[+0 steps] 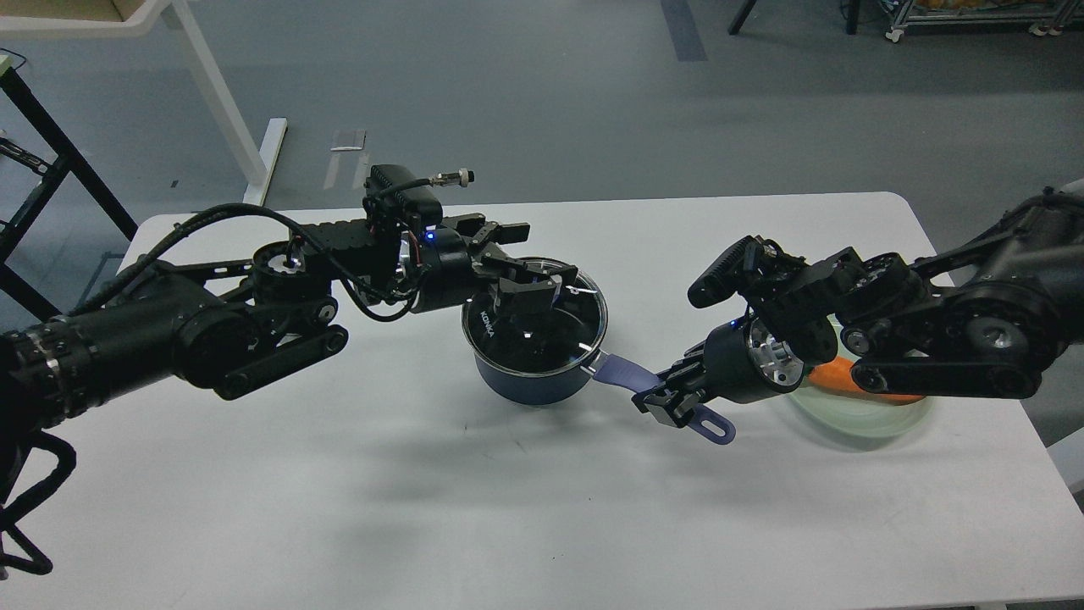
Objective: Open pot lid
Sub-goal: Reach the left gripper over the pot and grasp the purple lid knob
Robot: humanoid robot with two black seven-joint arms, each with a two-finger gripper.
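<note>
The navy pot (529, 385) stands mid-table, its lavender handle (622, 371) pointing to the right. The clear glass lid (508, 335) with white "KONKA" lettering lies on the pot's rim. My left gripper (532, 263) hovers over the lid with its two fingers spread. One finger (508, 230) is past the far rim and the other (527, 295) is over the lid's middle. The purple knob is mostly hidden under that finger. My right gripper (669, 405) is closed around the handle near its holed end (718, 430).
A pale green glass plate (872, 422) with an orange item (834, 373) lies at the right, under my right forearm. The table's right edge (974, 305) is close to it. White table legs stand on the floor at the back left.
</note>
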